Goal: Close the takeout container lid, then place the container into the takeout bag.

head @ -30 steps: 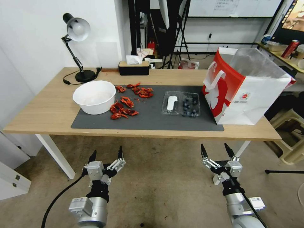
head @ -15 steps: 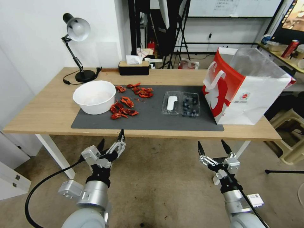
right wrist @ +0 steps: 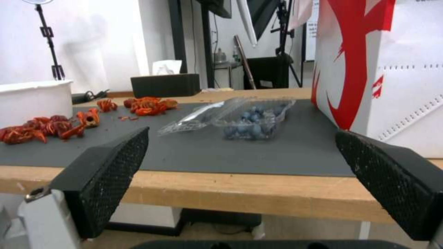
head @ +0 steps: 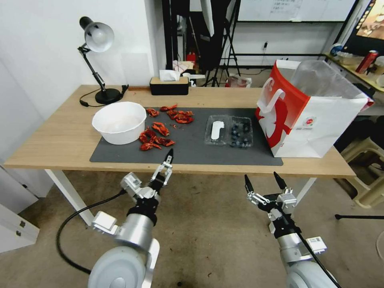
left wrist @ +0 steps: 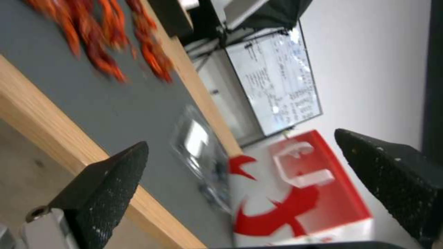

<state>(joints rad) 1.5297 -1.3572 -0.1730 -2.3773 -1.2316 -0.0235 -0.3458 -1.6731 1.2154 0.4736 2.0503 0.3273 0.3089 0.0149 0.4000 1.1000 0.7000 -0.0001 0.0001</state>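
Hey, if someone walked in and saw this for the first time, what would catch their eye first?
Probably the takeout bag, big and red and white, standing at the right end of the table. Next the scattered red crawfish pieces on the grey mat beside the white bowl, and the takeout container lying open with blueberries between them and the bag.

Takeout bag (head: 308,116) just right of takeout container (head: 229,131); bare mat (head: 200,150) in front.

Bright, even room light — soft shadows; head view bows at its edges, left wrist view smeared by motion blur.
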